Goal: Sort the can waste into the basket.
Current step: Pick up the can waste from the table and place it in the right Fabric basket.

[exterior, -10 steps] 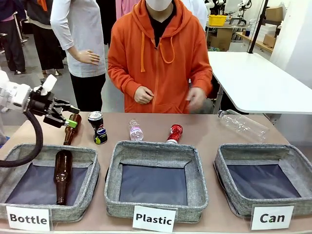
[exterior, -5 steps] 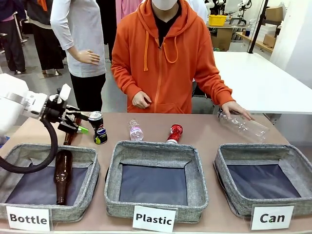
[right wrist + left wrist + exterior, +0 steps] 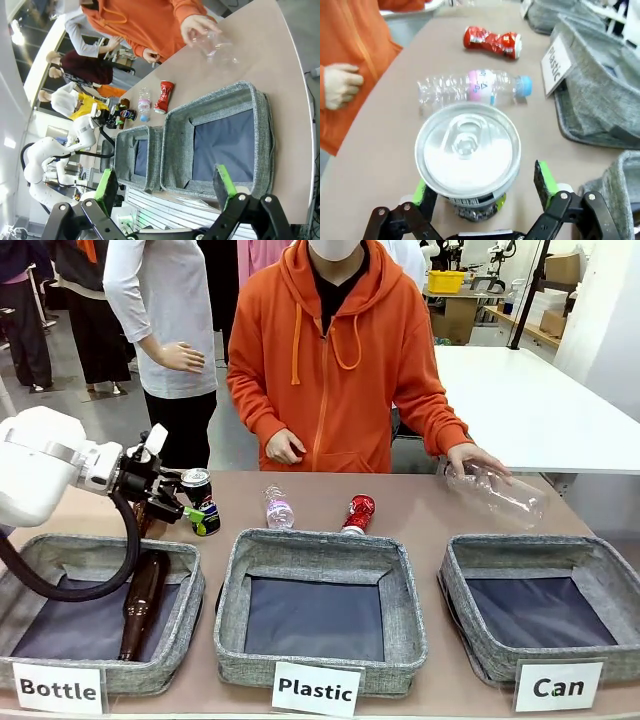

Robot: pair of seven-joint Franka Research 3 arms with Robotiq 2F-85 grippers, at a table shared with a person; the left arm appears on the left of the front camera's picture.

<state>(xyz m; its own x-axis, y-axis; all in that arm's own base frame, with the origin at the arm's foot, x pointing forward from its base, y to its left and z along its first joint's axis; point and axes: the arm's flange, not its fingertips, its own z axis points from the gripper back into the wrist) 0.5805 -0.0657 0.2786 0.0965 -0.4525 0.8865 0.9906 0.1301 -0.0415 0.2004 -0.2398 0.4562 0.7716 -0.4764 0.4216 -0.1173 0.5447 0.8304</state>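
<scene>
Left wrist view: the left end effector (image 3: 482,186), spread apart, straddles the upright black can (image 3: 467,150).

Behind the middle basket (image 3: 320,543) lie the small bottle (image 3: 279,508) and crushed can (image 3: 359,512), the upright can (image 3: 199,490) to their left.

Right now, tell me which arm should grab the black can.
Left. The left gripper straddles the black can, jaws open, green pads on either side; the right gripper hangs open far off, near the Can basket.

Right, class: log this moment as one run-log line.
left gripper: open around black can | right gripper: open, nothing held | red can: on table
</scene>
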